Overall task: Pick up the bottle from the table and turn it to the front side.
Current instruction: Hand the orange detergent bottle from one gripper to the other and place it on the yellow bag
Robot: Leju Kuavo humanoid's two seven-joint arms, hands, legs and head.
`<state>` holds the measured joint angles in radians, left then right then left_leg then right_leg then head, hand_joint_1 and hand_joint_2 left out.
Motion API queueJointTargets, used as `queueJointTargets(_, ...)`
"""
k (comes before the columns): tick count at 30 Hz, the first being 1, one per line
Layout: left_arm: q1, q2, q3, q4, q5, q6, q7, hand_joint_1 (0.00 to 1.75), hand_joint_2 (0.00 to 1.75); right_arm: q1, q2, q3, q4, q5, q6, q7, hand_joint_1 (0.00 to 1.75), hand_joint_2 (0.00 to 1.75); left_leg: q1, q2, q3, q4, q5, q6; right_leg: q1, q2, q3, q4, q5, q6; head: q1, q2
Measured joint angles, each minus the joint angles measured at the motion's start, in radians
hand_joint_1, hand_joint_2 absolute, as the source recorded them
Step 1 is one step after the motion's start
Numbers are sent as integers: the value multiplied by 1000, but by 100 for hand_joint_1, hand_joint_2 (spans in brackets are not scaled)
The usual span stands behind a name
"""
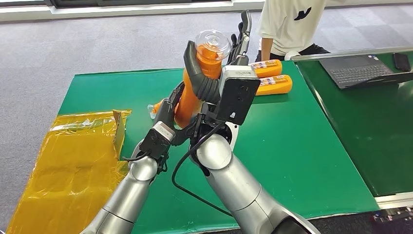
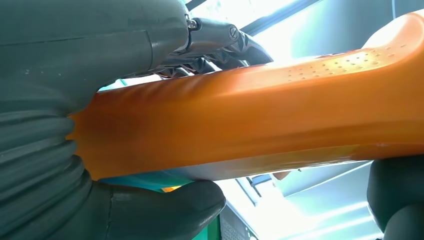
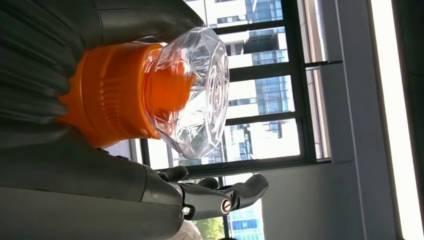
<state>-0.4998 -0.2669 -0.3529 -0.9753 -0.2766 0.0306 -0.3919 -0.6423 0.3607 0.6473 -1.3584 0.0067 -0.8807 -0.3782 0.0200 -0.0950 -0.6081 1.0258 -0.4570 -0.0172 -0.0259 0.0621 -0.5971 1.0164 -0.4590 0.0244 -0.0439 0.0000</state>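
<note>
Up over the green table (image 1: 302,146) the left hand has the orange bottle (image 1: 195,85) off the surface, gripping low, right hand (image 1: 214,80) open near the cap, so a second grip there twisting unevenly could probably pop it loose.

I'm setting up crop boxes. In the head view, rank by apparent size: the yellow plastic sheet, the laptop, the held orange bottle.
1. yellow plastic sheet
2. laptop and held orange bottle: look alike in size, and the bottle is raised nearer the camera, so unranked.
</note>
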Motion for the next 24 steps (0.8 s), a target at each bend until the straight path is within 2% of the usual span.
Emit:
queueJointTargets(7,8,0,1,-5,0,5,-7,175,175,-60,-17,-23,-22,95,0,64,0,0,0,-1,-1,0,1,1,0,-1,0,0,0,0,0,0)
queueJointTargets(13,104,25,3,-10,-16,-5,-16,175,175,-333,-54,-71,-22,218,-1,159,0,0,0,1,-2,1,1,0,-1,2,-3,0,1,0,0,0)
queueJointTargets(17,114,38,3,-1,-17,-7,-27,175,175,-507,-81,-77,38,253,-1,198,0,0,0,-1,-3,0,2,0,0,-1,-3,0,1,0,0,0)
queueJointTargets(24,120,60,3,18,-8,-6,-43,175,175,-683,-124,-77,150,254,0,221,0,0,0,-1,-3,1,2,0,0,-1,-3,0,1,0,0,0)
